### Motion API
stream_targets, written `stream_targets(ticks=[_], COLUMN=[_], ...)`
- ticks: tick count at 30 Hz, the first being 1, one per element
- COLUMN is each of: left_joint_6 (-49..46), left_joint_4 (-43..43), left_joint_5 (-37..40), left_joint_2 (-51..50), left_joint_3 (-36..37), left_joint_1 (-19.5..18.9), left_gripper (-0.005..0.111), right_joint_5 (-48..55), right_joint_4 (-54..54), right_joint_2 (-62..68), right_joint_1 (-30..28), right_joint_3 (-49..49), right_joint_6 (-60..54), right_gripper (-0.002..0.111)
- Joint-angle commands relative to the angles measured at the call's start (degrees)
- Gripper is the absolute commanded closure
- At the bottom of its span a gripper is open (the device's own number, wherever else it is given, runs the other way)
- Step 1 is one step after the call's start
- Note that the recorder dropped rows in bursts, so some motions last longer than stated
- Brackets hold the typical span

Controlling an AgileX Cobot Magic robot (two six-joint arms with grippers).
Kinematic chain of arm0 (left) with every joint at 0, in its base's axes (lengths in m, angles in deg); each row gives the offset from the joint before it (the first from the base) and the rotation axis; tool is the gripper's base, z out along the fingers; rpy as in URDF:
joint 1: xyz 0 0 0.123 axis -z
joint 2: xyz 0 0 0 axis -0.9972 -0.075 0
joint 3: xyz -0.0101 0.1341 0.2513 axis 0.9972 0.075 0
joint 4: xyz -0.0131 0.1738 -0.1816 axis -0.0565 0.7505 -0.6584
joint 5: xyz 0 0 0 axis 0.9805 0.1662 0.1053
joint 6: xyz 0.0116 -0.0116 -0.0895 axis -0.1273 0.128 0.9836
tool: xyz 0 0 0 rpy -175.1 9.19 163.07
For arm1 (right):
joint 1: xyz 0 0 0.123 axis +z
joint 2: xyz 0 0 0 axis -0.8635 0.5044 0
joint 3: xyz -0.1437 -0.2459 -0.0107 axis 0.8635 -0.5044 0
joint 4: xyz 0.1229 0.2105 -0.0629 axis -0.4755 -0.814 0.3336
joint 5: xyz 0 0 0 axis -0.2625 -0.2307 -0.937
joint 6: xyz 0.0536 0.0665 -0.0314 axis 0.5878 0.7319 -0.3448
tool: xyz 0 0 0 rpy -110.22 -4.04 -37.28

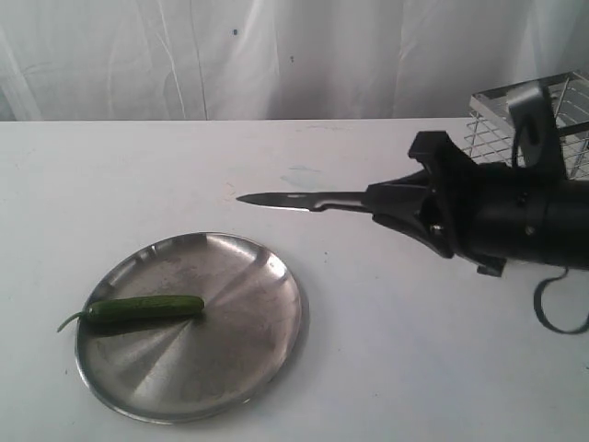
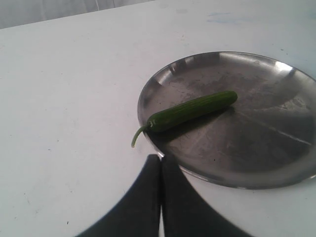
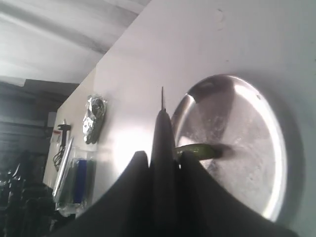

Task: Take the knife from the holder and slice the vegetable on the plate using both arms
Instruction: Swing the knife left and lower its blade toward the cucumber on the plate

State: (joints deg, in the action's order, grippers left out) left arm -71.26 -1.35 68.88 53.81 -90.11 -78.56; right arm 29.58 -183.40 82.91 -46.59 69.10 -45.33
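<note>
The knife (image 1: 304, 199) is out of the holder (image 1: 529, 124) and held level above the bare table (image 1: 368, 368), its silver blade pointing left, its handle buried in the right gripper (image 1: 400, 204). That claw is clamped on the handle; in the right wrist view the blade (image 3: 163, 133) runs straight out between the two black fingers (image 3: 136, 173), edge-on toward the plate (image 3: 266, 148). The holder stands at the far right, partly hidden behind the arm.

The vegetable (image 1: 147, 308) lies on the left part of the plate (image 1: 267, 350), lengthwise left to right, with its curled stem hanging over the left rim. The plate sits near the front left of the table. The knife tip is well apart from it, farther back and to the right.

The left gripper (image 2: 161, 170) does not show in the exterior view. In its own wrist view its fingers (image 2: 148, 192) are pressed together with nothing between them, held back well short of the plate and the cucumber.

By my reading, the fetching step is done and the carry to the plate is in hand. The next move calls for bringing the blade over the cucumber, turning it crosswise to the vegetable's length, edge down, while the left claw opens and steadies the stem end so the cucumber does not roll under the cut.
</note>
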Motion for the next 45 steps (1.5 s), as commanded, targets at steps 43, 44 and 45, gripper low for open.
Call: stream_targets(ticks=[43,44,45], left_joint_6=[0.04,0.04,0.04], left_joint_4=[-0.53,-0.53,-0.53], left_joint_5=[-0.25,-0.25,-0.25], left_joint_2=[0.25,0.25,0.25], left_joint_3=[0.35,0.35,0.35], left_joint_1=[-0.16,-0.16,-0.16], left_gripper=[0.107,0.107,0.107], right_joint_5=[13.51,14.06,14.3], right_joint_4=[-0.21,-0.21,-0.21], right_joint_2=[25.87,25.86,25.86], right_joint_1=[3.15,3.25,3.48], right_joint_3=[9.77,9.2,8.93], right_joint_6=[-22.25,-22.71,-23.67], right_gripper=[0.108,0.108,0.108])
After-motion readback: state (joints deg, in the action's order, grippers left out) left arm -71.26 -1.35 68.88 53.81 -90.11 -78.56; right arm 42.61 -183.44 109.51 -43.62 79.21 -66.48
